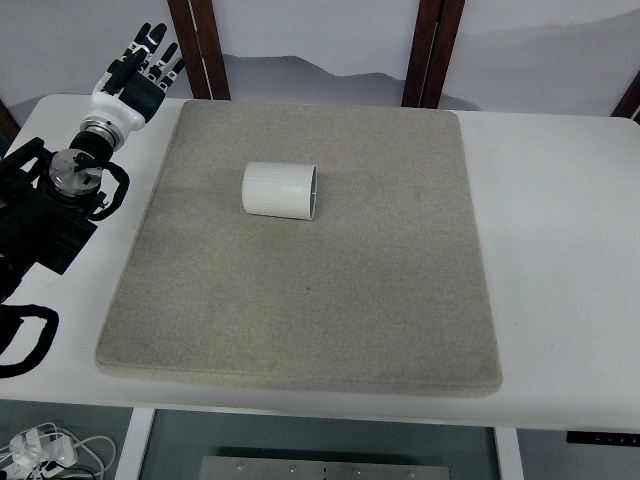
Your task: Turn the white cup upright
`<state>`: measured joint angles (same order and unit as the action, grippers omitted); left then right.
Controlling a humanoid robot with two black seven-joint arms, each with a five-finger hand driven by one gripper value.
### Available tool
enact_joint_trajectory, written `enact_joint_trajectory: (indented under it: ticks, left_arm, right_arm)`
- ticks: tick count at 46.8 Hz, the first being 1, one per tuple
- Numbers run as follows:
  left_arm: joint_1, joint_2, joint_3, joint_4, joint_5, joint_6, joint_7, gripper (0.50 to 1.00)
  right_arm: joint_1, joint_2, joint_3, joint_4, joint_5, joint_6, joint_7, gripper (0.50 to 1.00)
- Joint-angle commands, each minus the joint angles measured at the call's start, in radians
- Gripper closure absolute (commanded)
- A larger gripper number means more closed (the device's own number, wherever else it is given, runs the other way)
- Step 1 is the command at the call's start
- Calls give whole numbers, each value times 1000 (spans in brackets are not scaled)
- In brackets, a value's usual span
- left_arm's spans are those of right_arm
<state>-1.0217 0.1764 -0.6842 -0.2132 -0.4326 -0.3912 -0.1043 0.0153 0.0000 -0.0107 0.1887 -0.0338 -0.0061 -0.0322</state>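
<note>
Near edge: white bench showing at 6 o'clock, with loose cables below it down at 7 o'clock.
Mat: big grey felt mat covers the middle of the bench, nothing on its near half.
Cup: there it is, the white cup, lying on its side on the far half of the mat, just toward 12 o'clock from centre, ribbed wall up, mouth facing 3 o'clock.
Cup contents: the opening is seen almost edge-on, so I cannot tell what is inside; nothing has spilled on the mat.
Left hand: the left hand sits out at 10 o'clock, off the mat's far corner, well apart from the cup, fingers stretched out straight and spread apart, holding nothing.
Right hand: not in the picture at all.
Task state: by my read, the flip is not yet started.
Risk: a cup on its side rolls; a nudge on that round wall could send it toward 12 or 6 o'clock.
Risk two: a pinch on the ribbed, curved side may slip as the cup tips up, dropping it back down.
</note>
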Motion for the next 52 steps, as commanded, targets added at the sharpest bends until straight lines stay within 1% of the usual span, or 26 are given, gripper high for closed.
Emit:
enact_joint_trajectory:
  ticks: [1,16,23,31,47,52]
  left_arm:
    - [0,0,0,0,0,0,0,504]
    - [0,3,0,0,0,0,0,504]
    - [-5,21,2,2,-2,0,0,504]
    - [-8,26,2,11,-3,15,0,506]
    - [-9,28,3,-2,5,-5,0,506]
    - [-14,40,11,-2,76,-17,0,506]
  right_arm:
    - [0,0,0,0,0,0,0,548]
    - [0,0,0,0,0,0,0,548]
    - [0,0,0,0,0,0,0,548]
    - [0,0,0,0,0,0,0,548]
    - [0,0,0,0,0,0,0,548]
    - [0,0,0,0,0,0,0,548]
